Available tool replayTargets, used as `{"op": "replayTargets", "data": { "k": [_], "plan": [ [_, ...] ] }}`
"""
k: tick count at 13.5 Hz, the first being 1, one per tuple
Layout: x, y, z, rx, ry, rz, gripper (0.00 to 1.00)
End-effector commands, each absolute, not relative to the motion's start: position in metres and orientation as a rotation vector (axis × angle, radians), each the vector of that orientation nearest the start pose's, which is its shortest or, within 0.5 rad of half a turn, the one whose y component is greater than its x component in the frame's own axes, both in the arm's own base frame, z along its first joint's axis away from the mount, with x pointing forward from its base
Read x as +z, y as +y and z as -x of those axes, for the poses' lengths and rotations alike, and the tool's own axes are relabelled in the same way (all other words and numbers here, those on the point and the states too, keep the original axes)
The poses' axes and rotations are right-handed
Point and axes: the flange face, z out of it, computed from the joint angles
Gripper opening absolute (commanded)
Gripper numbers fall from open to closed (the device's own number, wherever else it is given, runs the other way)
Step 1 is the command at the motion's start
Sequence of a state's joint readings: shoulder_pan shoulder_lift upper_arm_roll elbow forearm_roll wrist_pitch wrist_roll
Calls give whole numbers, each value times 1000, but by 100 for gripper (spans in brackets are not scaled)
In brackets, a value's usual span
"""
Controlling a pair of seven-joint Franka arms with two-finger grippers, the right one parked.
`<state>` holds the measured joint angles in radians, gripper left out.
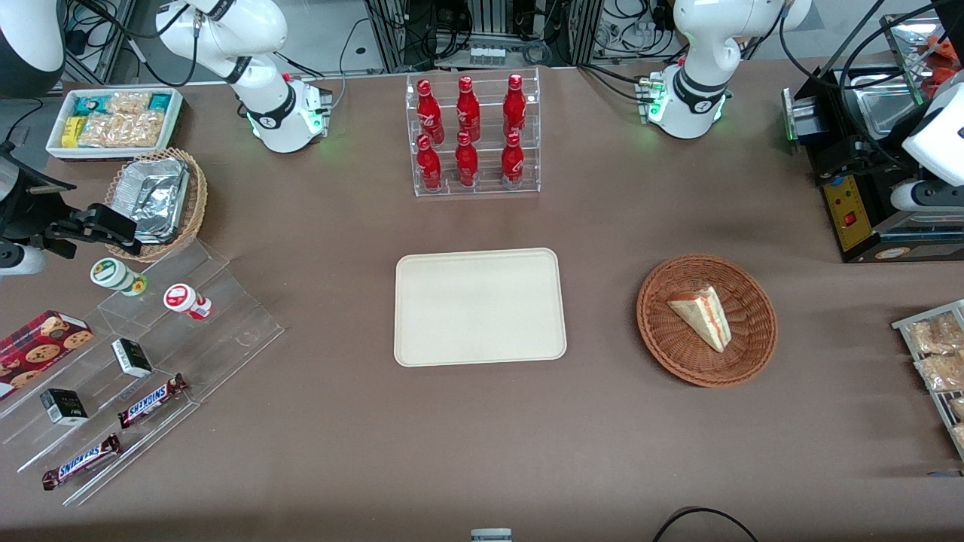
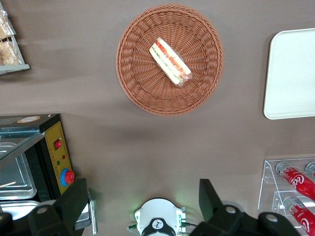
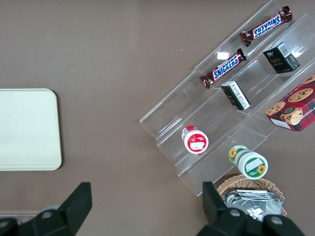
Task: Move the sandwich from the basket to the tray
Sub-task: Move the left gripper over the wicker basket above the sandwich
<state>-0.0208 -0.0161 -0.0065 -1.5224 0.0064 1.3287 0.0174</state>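
The sandwich (image 1: pixel 702 315) lies in the basket (image 1: pixel 663 335), beside the tray (image 1: pixel 480 307) on the tabletop (image 1: pixel 339 226). The hand (image 2: pixel 142 206) hovers high above, wide open and empty.

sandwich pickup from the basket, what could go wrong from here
1. The sandwich lies tilted against the curved basket floor, so the fingers may pinch it off-centre and squash the soft bread or spill filling.
2. The light basket could get dragged or lifted along.
3. The gripper, open, hangs high near the arm base; the descent needs good aim before the carry to the tray.
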Motion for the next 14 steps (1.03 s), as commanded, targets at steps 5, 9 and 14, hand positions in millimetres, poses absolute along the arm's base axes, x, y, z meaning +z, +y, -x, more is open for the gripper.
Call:
{"op": "replayTargets", "data": {
  "k": [5, 9, 14],
  "plan": [
    [621, -18, -536, 301, 96, 3105, 100],
    [591, -19, -545, 301, 98, 3104, 100],
    [544, -20, -556, 301, 88, 3105, 100]
  ]
}}
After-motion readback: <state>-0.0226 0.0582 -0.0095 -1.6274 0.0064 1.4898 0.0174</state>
